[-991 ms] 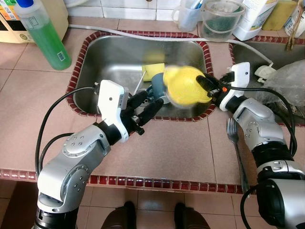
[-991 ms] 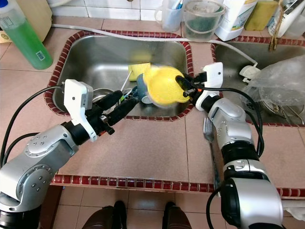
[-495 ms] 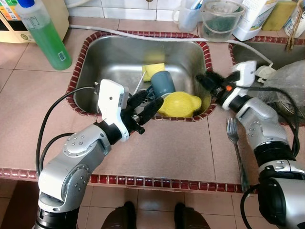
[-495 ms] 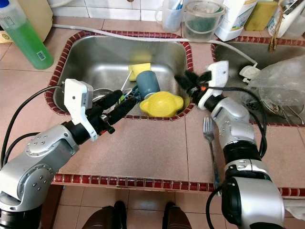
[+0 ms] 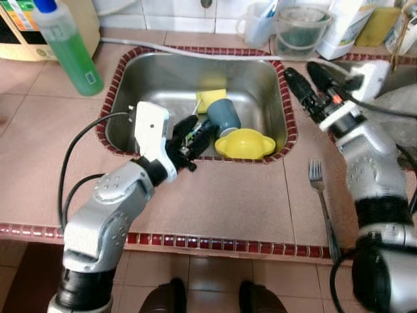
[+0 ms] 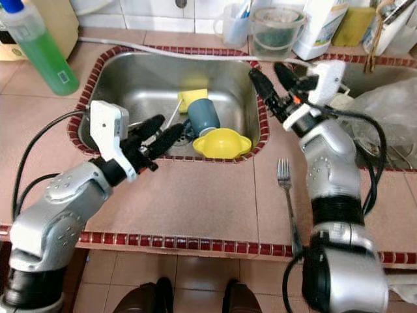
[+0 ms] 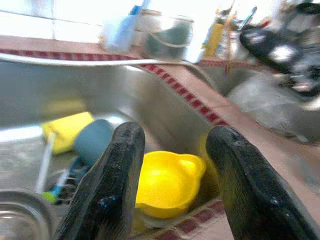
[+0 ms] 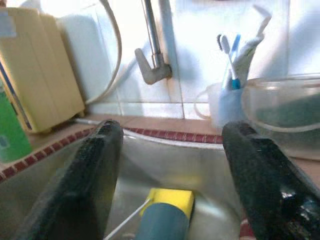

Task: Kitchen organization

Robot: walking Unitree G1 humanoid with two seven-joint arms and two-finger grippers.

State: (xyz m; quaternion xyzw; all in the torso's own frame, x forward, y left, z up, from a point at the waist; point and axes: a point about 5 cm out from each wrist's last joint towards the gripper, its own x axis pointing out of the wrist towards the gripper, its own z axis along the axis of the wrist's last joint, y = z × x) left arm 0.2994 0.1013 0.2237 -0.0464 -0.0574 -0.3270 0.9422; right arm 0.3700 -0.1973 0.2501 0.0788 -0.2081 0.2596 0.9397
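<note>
Two robot grippers sit at a steel sink [image 5: 130, 72] set in a tiled counter w/ a red mosaic rim. Left gripper [image 5: 193, 135], centre-left of frame, hangs over the sink's near edge, fingers spread, nothing held. Right gripper [image 5: 306, 81], upper right, is raised above the sink's right rim, fingers also spread & empty. Inside the sink: a yellow bowl [image 5: 244, 143] upside down at the near right corner, a blue-grey cup [image 5: 225, 116] on its side just behind it, a yellow sponge [image 5: 210, 99] touching the cup. A fork [image 5: 323, 202] lies on the counter, lower right. Likely next pick is the fork: come straight down, pinch the thin handle mid-length, keep tines level. Green soap bottle [image 5: 65, 49] stands upper left.
</note>
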